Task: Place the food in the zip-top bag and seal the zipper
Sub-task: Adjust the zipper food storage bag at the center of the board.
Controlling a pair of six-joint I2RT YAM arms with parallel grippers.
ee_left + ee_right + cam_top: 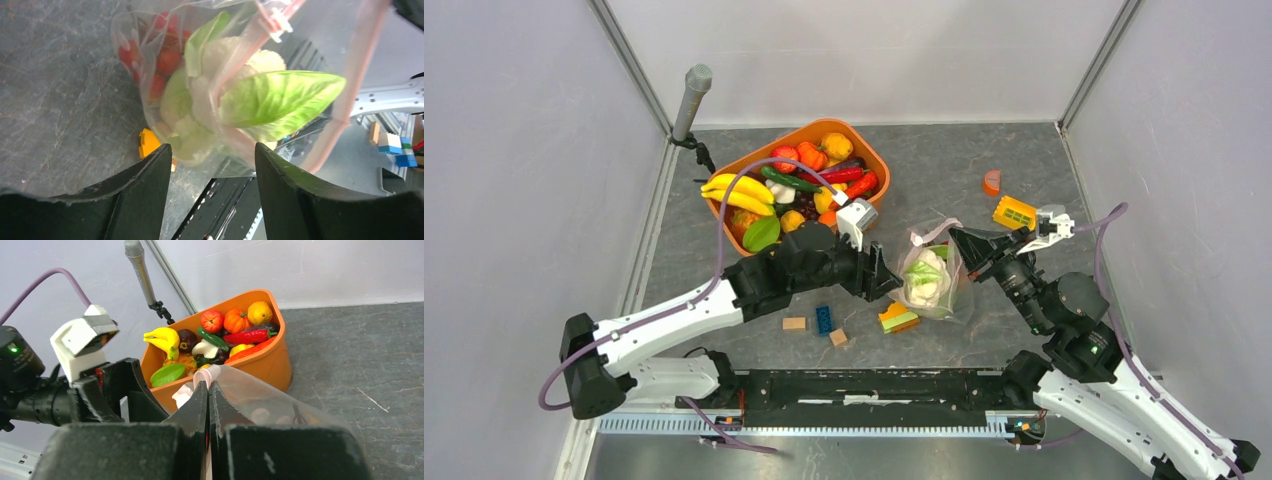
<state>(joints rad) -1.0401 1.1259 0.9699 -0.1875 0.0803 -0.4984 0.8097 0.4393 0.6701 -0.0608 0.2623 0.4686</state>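
The clear zip-top bag stands between both grippers, right of the orange tub. Inside it are a white cauliflower with a green leaf and small red food. More food fills the tub: bananas, peppers, tomato, orange. My right gripper is shut on the pink zipper at the bag's top edge, holding it up. The white slider tab shows on the strip. My left gripper is open just short of the bag's left side, with nothing between its fingers.
Loose building blocks lie in front of the bag: a wooden one, a blue one, a stacked yellow-green one. A yellow block and an orange half-disc lie at the back right. A microphone stands at the back left corner.
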